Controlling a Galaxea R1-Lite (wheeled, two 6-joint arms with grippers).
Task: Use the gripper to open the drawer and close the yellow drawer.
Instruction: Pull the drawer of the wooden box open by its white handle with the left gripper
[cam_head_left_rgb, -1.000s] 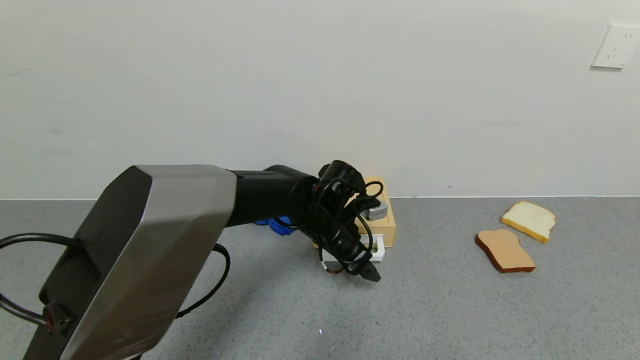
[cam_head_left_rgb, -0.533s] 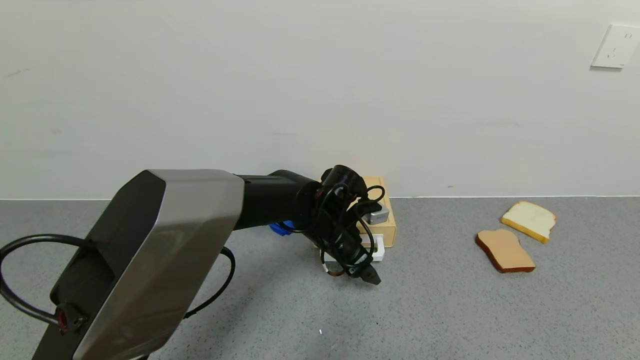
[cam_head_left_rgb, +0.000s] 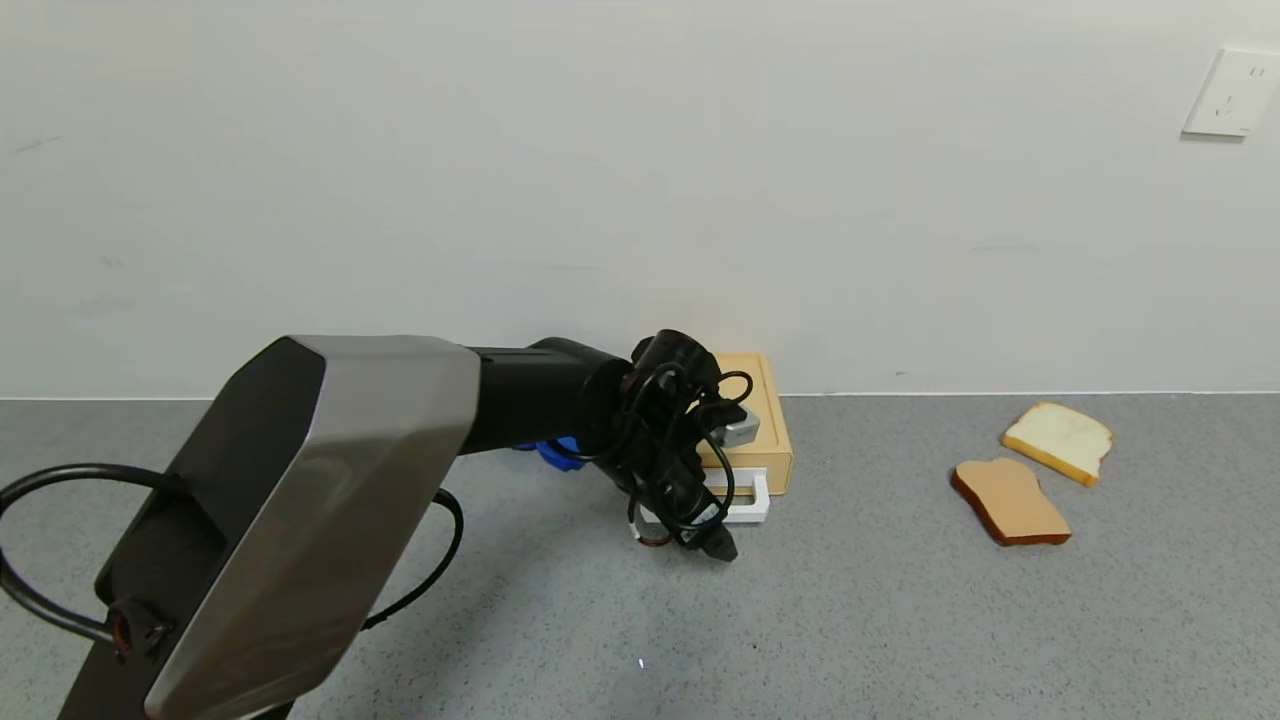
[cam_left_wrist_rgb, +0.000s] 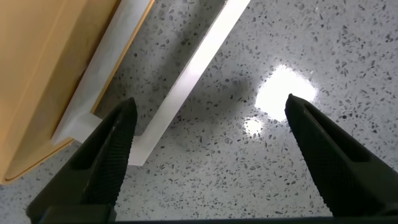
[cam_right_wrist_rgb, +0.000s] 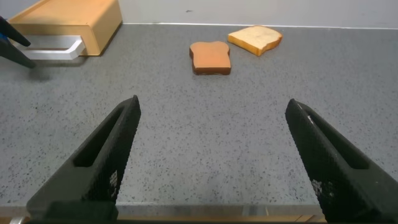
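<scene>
The flat tan-yellow wooden box with its shallow drawer (cam_head_left_rgb: 757, 440) sits on the speckled grey worktop (cam_head_left_rgb: 900, 620) right against the white wall (cam_head_left_rgb: 600, 180), so there is no room behind it. The drawer looks pushed in, with only its white rectangular loop handle (cam_head_left_rgb: 745, 500) standing out in front. The black left gripper (cam_left_wrist_rgb: 205, 155), wrapped in looping black cables, hangs low just in front of that handle with its jaws spread wide and nothing between them; one finger (cam_left_wrist_rgb: 109, 146) lies over the handle's corner, the other over bare worktop. The cables and wrist hide the left part of the box from the head view, and a small blue object (cam_head_left_rgb: 555, 452) peeks out behind the forearm. Well off to the right lie a brown toast slice (cam_head_left_rgb: 1010, 502) and a pale bread slice (cam_head_left_rgb: 1058, 440), near each other, leaving open worktop between them and the box. The right gripper (cam_right_wrist_rgb: 208, 162) hovers wide open above bare worktop, facing the bread.
</scene>
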